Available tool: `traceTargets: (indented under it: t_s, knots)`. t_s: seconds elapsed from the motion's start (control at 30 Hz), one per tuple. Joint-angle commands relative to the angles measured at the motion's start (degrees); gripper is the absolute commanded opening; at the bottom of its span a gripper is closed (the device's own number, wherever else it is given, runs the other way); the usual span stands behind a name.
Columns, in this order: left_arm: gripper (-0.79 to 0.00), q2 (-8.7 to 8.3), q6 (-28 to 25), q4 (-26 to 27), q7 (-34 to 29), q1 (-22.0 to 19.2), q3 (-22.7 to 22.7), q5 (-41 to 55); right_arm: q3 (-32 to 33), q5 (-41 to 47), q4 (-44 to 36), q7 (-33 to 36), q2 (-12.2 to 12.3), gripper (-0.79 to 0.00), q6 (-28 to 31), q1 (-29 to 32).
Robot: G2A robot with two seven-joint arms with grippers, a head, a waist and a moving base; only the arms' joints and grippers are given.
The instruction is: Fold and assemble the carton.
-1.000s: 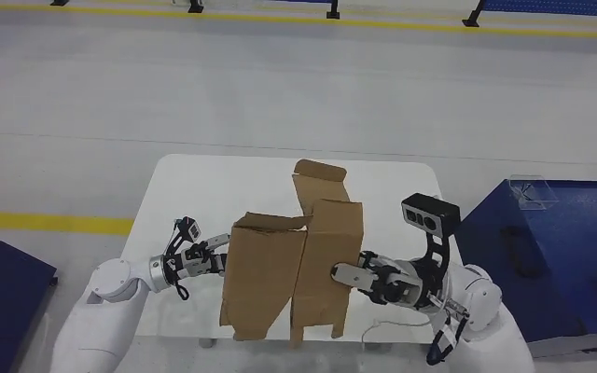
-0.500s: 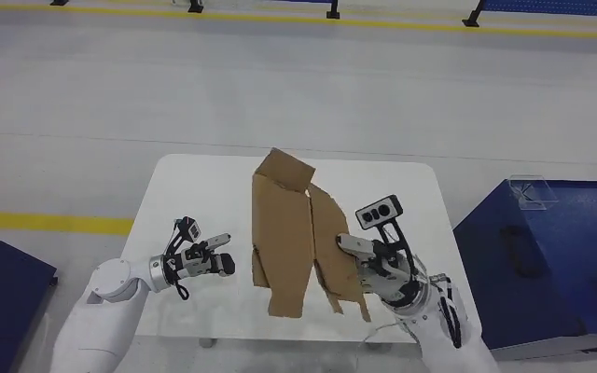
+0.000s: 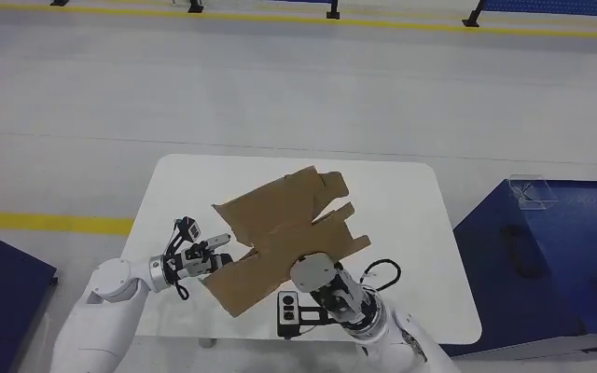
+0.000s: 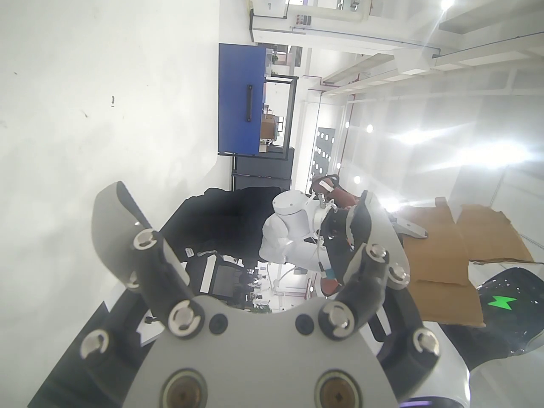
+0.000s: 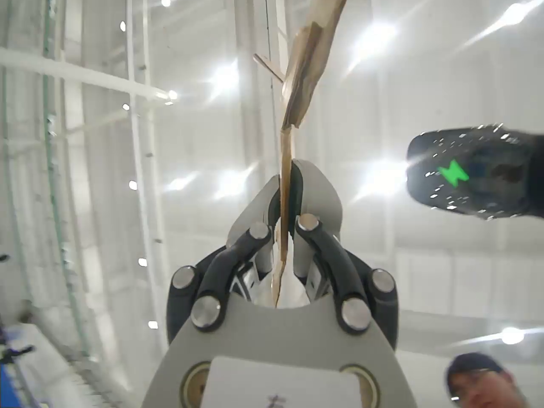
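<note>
Top view, lower centre: the right gripper (image 3: 311,266) is pinched tight on the flattened carton's (image 3: 280,228) near edge. Its long axis runs from lower left to upper right over the table (image 3: 401,196). The left gripper (image 3: 216,254), beside its lower-left end, gapes wide, empty.

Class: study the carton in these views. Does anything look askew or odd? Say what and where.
The carton is a flat, unfolded sheet held slantwise above the table, pinched at one edge by the right gripper. The left gripper is open, holding nothing.
</note>
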State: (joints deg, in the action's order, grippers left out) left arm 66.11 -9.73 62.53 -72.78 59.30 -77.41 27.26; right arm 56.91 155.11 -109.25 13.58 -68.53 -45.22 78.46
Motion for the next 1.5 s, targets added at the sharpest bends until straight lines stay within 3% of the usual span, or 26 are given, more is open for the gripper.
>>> traceTargets:
  t_s: [0.0,0.1,0.17,0.23,0.33,0.43,0.5,0.57,0.73,0.83,0.93,1.0,1.33,1.37,1.47]
  knots:
    - [0.000,0.00,0.00,0.00,0.00,0.00,0.00,0.00,-0.05,6.67,-0.12,-3.52,0.16,-0.785,-0.36,-0.09]
    - [0.000,0.00,0.00,0.00,0.00,0.00,0.00,0.00,0.40,8.58,-0.52,-5.94,0.30,-0.785,-0.77,0.20]
    - [0.000,0.00,0.00,0.00,0.00,0.00,0.00,0.00,2.20,4.69,-1.06,-5.33,0.30,-0.785,-1.02,0.01]
    - [0.000,0.00,0.00,0.00,0.00,0.00,0.00,0.00,5.11,-5.53,-2.17,-1.56,0.12,-0.785,0.20,0.08]
    - [0.000,0.00,0.00,0.00,0.00,0.00,0.00,0.00,8.53,-28.73,-4.74,10.74,-0.50,-0.785,7.04,0.87]
    - [0.000,0.00,0.00,0.00,0.00,0.00,0.00,0.00,10.09,-57.48,-5.38,27.27,-0.87,-0.785,21.51,0.98]
    - [0.000,0.00,0.00,0.00,0.00,0.00,0.00,0.00,10.54,-75.08,-3.72,38.11,-0.99,-0.785,36.38,1.12]
    - [0.000,0.00,0.00,0.00,0.00,0.00,0.00,0.00,10.63,-86.63,-1.63,44.57,-1.20,-0.785,50.20,1.25]
    - [0.000,0.00,0.00,0.00,0.00,0.00,0.00,0.00,12.68,-102.73,-0.08,48.71,-1.53,-0.785,71.12,0.40]
    - [0.000,0.00,0.00,0.00,0.00,0.00,0.00,0.00,14.62,-114.67,0.48,48.12,-1.63,-0.785,83.18,0.07]
    - [0.000,0.00,0.00,0.00,0.00,0.00,0.00,0.00,15.23,-122.91,1.27,44.18,-1.98,-0.785,91.54,0.18]
    - [0.000,0.00,0.00,0.00,0.00,0.00,0.00,0.00,15.16,-124.99,1.41,41.65,-2.20,-0.785,94.20,0.23]
    - [0.000,0.00,0.00,0.00,0.00,0.00,0.00,0.00,15.16,-124.99,1.41,41.65,-2.20,-0.785,94.20,0.23]
    - [0.000,0.00,0.00,0.00,0.00,0.00,0.00,0.00,15.94,-126.76,0.94,41.20,-2.16,-0.785,94.71,-0.14]
    - [0.000,0.00,0.00,0.00,0.00,0.00,0.00,0.00,22.51,-148.43,-4.59,37.06,-1.62,-0.785,98.86,-1.61]
